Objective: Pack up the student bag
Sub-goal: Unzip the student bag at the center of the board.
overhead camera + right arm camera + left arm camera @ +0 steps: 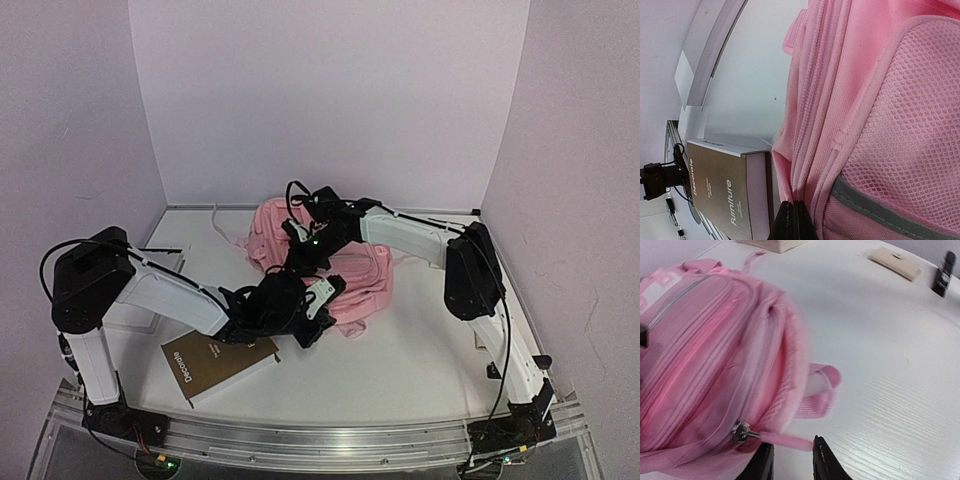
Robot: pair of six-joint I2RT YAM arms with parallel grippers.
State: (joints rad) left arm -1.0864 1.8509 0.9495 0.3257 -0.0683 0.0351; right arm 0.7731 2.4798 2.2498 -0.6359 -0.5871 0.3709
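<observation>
Book (220,365) laid flat at near-left of bag (365,285). Bag slumped on table (430,360). Left gripper (792,446) set at bag's near edge, jaws narrowly parted. Zip pull (782,439) pointed between them, seemingly unclamped. Right gripper (794,210) closed at bag's far side, fabric seam pinched.

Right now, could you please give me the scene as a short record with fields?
bag: student bag lying on the table, not upright
left gripper: open, zip-pull tab lying just past its fingertips
right gripper: shut, tips against a fold of the bag
book: brown book flat on the table beside the bag, by the left arm
packing: book not yet in the bag
</observation>
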